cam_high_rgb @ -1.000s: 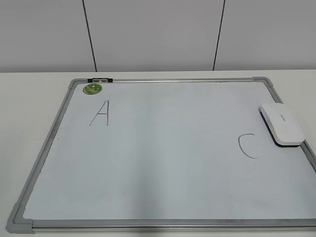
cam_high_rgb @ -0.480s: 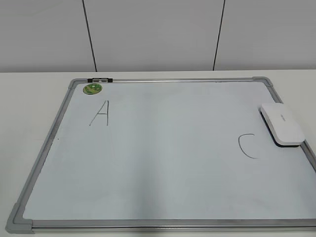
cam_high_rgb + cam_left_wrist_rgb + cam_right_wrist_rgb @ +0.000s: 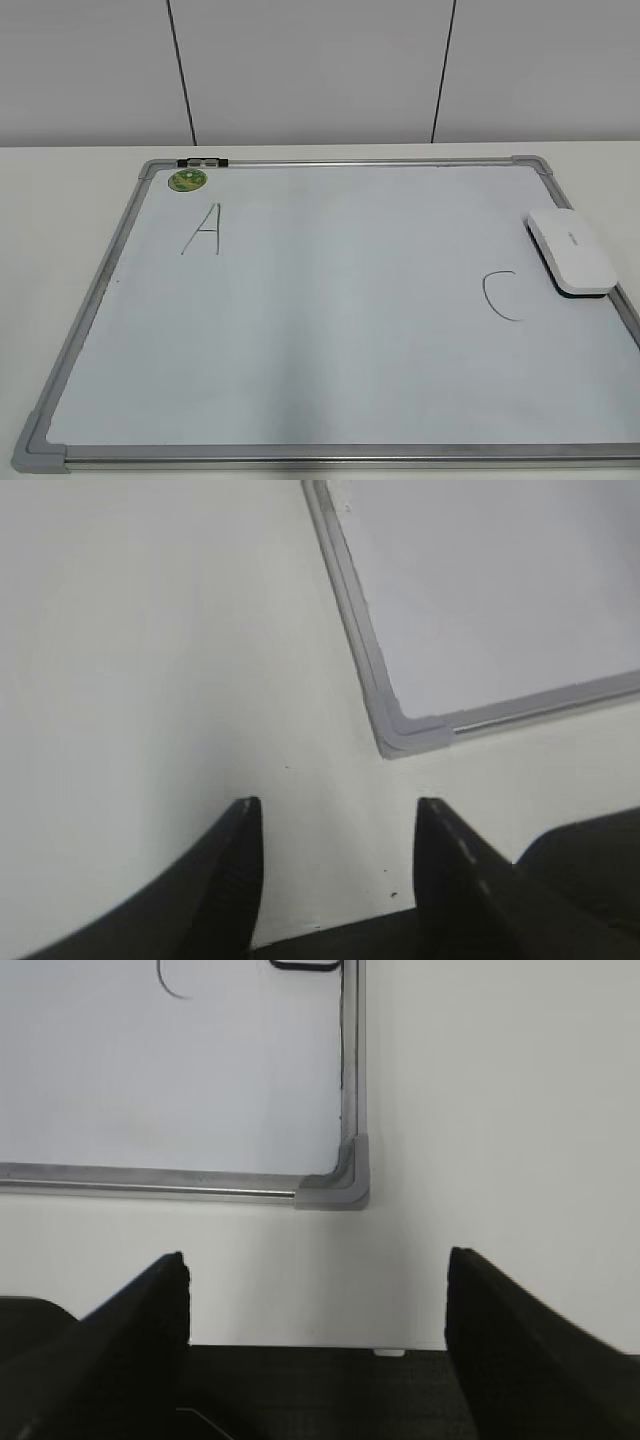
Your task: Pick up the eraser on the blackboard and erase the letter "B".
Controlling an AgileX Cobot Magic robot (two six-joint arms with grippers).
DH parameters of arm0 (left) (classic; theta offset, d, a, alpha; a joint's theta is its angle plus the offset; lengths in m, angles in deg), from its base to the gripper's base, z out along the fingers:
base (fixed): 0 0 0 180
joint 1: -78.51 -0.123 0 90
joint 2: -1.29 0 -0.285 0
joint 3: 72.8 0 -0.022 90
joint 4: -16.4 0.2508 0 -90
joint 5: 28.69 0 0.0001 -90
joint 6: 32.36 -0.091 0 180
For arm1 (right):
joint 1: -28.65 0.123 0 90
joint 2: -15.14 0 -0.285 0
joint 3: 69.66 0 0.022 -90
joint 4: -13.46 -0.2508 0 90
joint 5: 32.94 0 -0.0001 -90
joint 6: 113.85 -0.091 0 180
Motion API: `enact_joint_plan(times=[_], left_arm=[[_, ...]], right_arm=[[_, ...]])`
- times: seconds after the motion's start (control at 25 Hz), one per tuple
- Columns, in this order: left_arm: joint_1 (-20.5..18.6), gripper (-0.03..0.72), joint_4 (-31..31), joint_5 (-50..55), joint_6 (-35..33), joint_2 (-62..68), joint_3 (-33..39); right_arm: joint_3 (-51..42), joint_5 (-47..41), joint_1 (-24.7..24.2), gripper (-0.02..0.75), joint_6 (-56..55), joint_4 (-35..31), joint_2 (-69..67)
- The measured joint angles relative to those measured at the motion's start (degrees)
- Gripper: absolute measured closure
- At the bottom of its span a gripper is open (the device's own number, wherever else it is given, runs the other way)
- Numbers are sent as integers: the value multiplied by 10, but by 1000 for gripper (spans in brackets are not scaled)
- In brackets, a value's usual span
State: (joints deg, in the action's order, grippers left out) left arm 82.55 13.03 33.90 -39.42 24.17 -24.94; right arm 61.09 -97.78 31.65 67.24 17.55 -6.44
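The blackboard point(image 3: 330, 330) is a white board with a grey frame, lying flat on the table. The white eraser point(image 3: 570, 250) lies on its right edge, next to a handwritten "C" point(image 3: 500, 295). An "A" point(image 3: 203, 230) is at the upper left. No letter "B" shows on the board. My left gripper point(image 3: 335, 815) is open and empty over the table off the board's near left corner point(image 3: 410, 735). My right gripper point(image 3: 318, 1260) is open and empty off the near right corner point(image 3: 340, 1188). The eraser's dark edge point(image 3: 305, 964) shows at the top of the right wrist view. Neither gripper shows in the exterior view.
A round green magnet point(image 3: 187, 180) sits at the board's far left corner, beside a small black clip point(image 3: 203, 161) on the frame. A pale wall with dark seams stands behind the white table point(image 3: 60, 200).
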Motion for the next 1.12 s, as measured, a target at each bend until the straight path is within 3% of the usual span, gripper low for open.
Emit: enact_joint_plan(times=[0.16, 0.28, 0.52, 1.12], left_arm=[[-46, 355, 0, 1, 0, -69, 0], [-59, 370, 0, 2, 0, -115, 0], [-59, 392, 1, 6, 0, -146, 0], [-60, 440, 1, 7, 0, -146, 0]], right_arm=[[0, 0, -11, 147, 0, 0, 48], [0, -1, -15, 147, 0, 0, 88], [0, -3, -15, 147, 0, 0, 146], [0, -3, -15, 148, 0, 1, 147]])
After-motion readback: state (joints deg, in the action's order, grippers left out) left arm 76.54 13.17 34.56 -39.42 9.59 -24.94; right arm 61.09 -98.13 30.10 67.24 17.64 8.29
